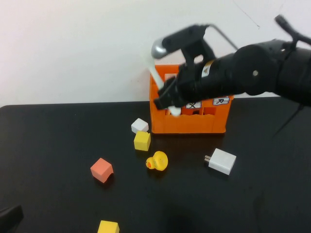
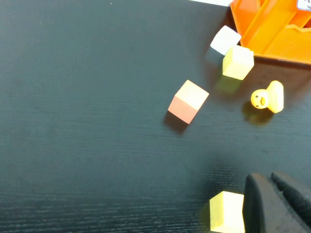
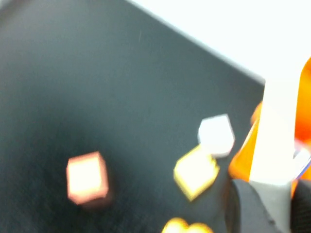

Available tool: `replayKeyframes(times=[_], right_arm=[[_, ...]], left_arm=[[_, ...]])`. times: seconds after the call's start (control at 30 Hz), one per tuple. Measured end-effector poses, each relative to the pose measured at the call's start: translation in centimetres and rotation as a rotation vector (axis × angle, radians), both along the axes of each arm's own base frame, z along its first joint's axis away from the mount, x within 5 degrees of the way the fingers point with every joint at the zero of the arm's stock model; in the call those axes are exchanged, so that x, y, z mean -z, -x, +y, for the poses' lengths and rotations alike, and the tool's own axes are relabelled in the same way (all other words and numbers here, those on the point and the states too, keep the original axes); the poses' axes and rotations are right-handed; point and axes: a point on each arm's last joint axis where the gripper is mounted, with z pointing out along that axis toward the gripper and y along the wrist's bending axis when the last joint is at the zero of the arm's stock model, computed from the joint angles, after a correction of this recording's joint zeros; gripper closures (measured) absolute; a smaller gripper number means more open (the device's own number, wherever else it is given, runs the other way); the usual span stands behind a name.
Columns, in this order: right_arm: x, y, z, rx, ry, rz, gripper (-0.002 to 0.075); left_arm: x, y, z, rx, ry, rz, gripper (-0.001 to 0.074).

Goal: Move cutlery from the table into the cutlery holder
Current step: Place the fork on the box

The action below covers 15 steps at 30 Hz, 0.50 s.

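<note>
Black right gripper (image 1: 167, 103) hangs over the left end of the orange crate (image 1: 194, 120), fingers clamped on a white fork (image 1: 156, 75) that slants in the air in front of the crate's left part, its lower end in view below the fingers. On the table (image 1: 58, 141) near the crate's front lie a white cube (image 1: 139, 125), yellow cube (image 1: 142, 141), duck (image 1: 158, 161), white plug (image 1: 222, 161), red cube (image 1: 101, 170) and another yellow cube (image 1: 108, 227). Left gripper (image 2: 277, 204) sits at the near left edge beside that cube; its fingers are shut.
</note>
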Motion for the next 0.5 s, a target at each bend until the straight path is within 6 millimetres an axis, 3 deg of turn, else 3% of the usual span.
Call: replayKeyframes(times=[0.1,0.27,0.5], right_arm=[[-1.4,-0.2,-0.2,0.001,-0.009,-0.106,0.0546],[-2.1,-1.1,-0.3,0.013,-0.035,-0.246,0.0546],[-0.5,-3.7,-2.1,0.129,-0.126,-0.335,0.0546]], left_arm=[[0.0,0.0,0.0,0.0,0.0,0.0,0.0736],[0.0,0.0,0.0,0.0,0.0,0.0,0.0736],[0.0,0.0,0.0,0.0,0.0,0.0,0.0736]])
